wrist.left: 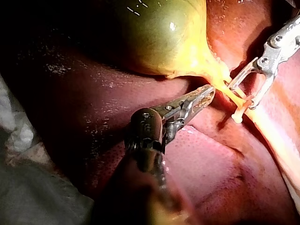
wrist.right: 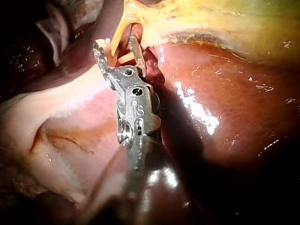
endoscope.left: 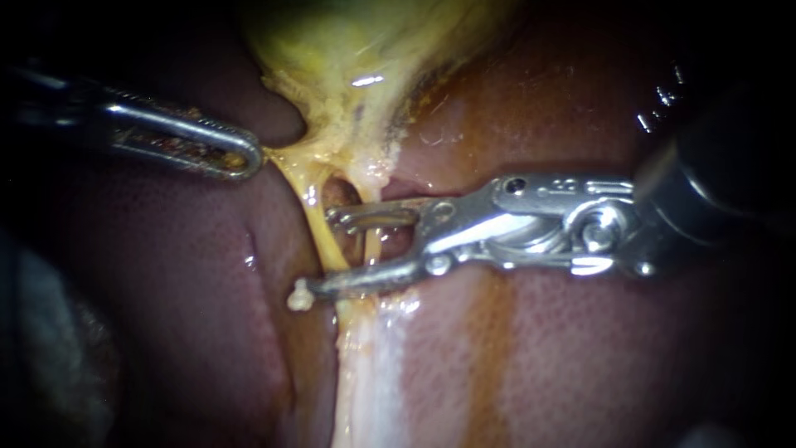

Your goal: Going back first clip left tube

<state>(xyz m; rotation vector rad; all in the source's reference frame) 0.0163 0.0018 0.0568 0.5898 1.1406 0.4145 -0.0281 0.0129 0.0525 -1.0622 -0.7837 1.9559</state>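
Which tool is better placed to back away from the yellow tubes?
Probably the right instrument: the tubes lie between its open jaws, while the left instrument is shut on the gallbladder's edge.

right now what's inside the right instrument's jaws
The left tube and right tube cross the gap between the right instrument's open jaws, liver behind. The lower jaw covers a stretch of both; what sits on them there is hidden.

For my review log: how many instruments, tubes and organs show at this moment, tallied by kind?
Slender metal instruments: 2 (left instrument, right instrument)
Thin yellow tubes: 2 (left tube, right tube)
Yellow-green gallbladder: 1
Red-brown liver: 1
Total: 6
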